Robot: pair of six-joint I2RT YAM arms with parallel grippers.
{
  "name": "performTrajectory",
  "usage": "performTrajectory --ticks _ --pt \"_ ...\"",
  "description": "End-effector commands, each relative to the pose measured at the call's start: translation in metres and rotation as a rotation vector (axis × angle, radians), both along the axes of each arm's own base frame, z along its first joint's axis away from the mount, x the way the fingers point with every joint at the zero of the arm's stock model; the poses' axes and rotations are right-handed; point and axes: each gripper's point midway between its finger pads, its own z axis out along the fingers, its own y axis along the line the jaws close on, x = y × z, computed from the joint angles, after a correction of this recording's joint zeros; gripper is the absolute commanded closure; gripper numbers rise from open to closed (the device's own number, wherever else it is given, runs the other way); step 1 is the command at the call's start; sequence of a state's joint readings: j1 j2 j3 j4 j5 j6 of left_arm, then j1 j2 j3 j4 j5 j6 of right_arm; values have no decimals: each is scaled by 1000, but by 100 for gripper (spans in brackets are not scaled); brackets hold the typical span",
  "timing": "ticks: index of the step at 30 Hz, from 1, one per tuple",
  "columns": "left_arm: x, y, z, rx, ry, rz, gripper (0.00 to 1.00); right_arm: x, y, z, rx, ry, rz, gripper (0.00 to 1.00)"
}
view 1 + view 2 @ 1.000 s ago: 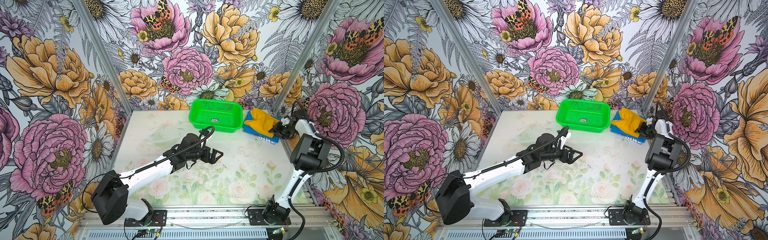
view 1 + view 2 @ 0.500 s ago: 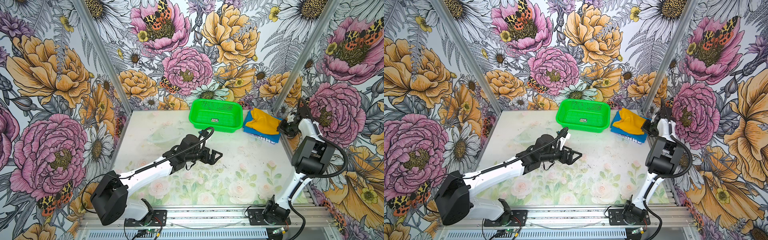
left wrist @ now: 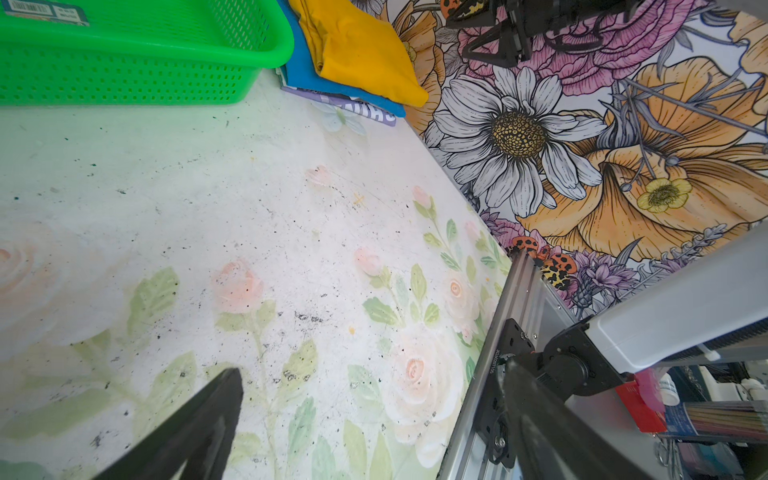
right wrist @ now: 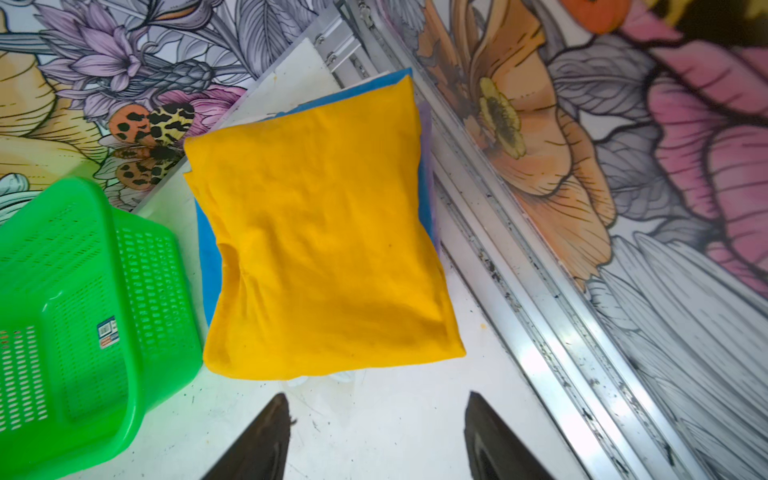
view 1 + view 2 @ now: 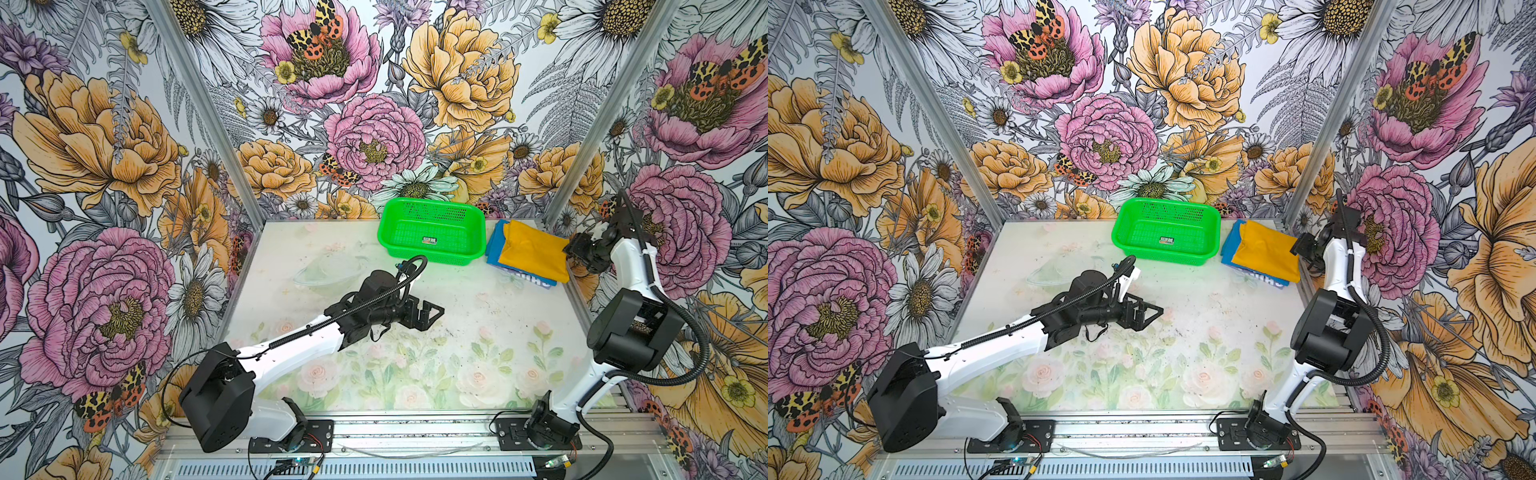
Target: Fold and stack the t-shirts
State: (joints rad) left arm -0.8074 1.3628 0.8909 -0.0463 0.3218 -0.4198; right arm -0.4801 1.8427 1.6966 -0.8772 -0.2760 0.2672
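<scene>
A folded mustard-yellow t-shirt (image 5: 530,249) (image 5: 1264,251) (image 4: 324,249) lies on top of a folded bright blue t-shirt (image 5: 495,245) (image 5: 1230,245) (image 4: 210,266) in the table's back right corner. My right gripper (image 5: 569,252) (image 5: 1298,249) (image 4: 376,399) hangs just off the stack's right edge, open and empty, clear of the cloth. My left gripper (image 5: 436,309) (image 5: 1156,309) (image 3: 372,368) hovers low over the middle of the table, wide open and holding nothing. The left wrist view shows the yellow t-shirt (image 3: 361,45) and the blue t-shirt (image 3: 303,70) far ahead.
A green perforated basket (image 5: 434,258) (image 5: 1167,257) (image 3: 124,75) (image 4: 83,291) stands empty at the back, touching the stack's left side. A pale cloth edge with purple lettering (image 5: 530,280) shows under the blue t-shirt. The aluminium frame rail (image 4: 519,257) and the right wall run close behind the right gripper.
The right gripper let go of the yellow t-shirt's edge, drew back to the right and opened. The yellow cloth now lies flat. The left arm has stayed still.
</scene>
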Motion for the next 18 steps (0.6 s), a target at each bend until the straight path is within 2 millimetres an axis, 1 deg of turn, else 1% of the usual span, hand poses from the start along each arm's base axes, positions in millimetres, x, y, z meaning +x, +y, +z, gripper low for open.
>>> performTrajectory --ticks 1,2,4,7,9,11,13,18 --pt "2 2 10 -32 -20 17 1 26 48 2 8 -24 160 32" --pt "2 3 10 -34 -20 20 1 30 62 -4 -20 -5 193 32" --pt "3 4 10 -32 -22 24 1 36 81 -15 -73 40 212 33" --pt "3 10 10 -26 -22 34 1 41 103 -29 -152 99 212 37" --pt "3 14 10 -22 -24 41 1 44 112 -35 -200 125 198 41" --pt "3 19 11 -23 -24 50 1 50 123 -42 -246 150 189 47" --pt "3 24 12 -28 -24 55 1 55 133 -49 -269 170 186 51" --pt "1 34 14 -30 -34 74 1 68 143 -66 -290 216 165 54"
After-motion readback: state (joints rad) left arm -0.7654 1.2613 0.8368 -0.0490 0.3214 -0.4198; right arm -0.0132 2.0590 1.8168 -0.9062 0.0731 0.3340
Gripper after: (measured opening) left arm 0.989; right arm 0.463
